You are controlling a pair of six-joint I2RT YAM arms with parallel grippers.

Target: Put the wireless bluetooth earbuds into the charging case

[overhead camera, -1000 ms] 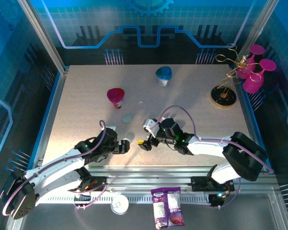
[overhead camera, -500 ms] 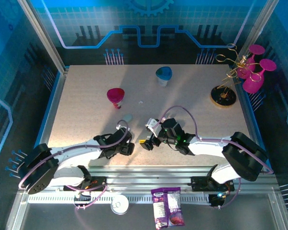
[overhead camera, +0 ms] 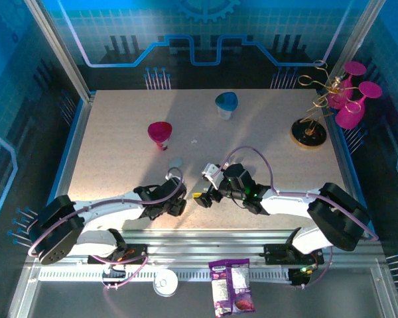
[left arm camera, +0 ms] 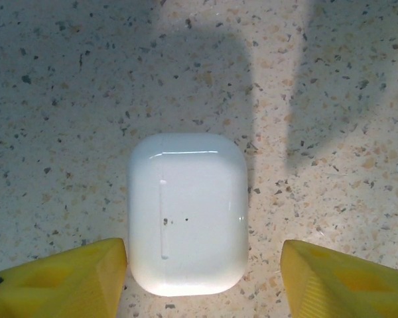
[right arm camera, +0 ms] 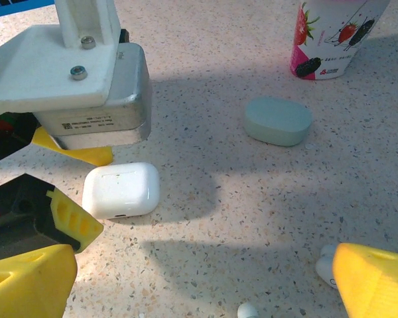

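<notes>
Left wrist: left tool half-open astride glossy rounded case; right tool agape, empty.

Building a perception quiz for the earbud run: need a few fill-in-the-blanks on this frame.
1. The white case lies between the left gripper's yellow fingers with its lid ____.
2. In the right wrist view, near the fruit-printed cup, lies a second case coloured pale ____.
3. The right gripper has its jaws ____, and a small white earbud lies beside one finger.

Missing words: closed; green; open.
</notes>
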